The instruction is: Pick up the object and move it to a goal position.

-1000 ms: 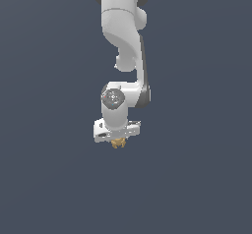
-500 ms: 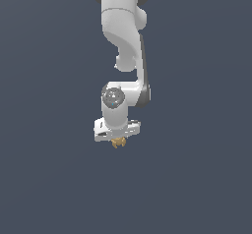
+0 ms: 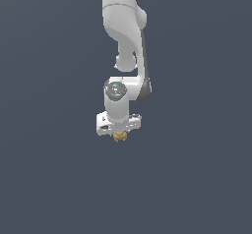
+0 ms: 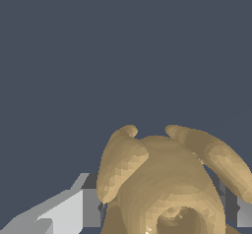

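The object (image 3: 120,136) is a tiny tan-gold lumpy thing poking out just below the white hand of the arm in the exterior view. My gripper (image 3: 119,135) points down and is shut on it, high above the dark surface. In the wrist view the object (image 4: 167,184) fills the space between the two fingers, with rounded lobes sticking out from a round body. One grey finger (image 4: 74,208) shows on one side and part of the other finger (image 4: 236,208) shows behind a lobe.
The white arm (image 3: 123,36) comes down from the top of the exterior view. All around is a plain dark grey-blue surface (image 3: 49,179) with no other things in sight.
The arm and the held object have moved a little up and slightly right in the exterior view; the grip on the object is unchanged.
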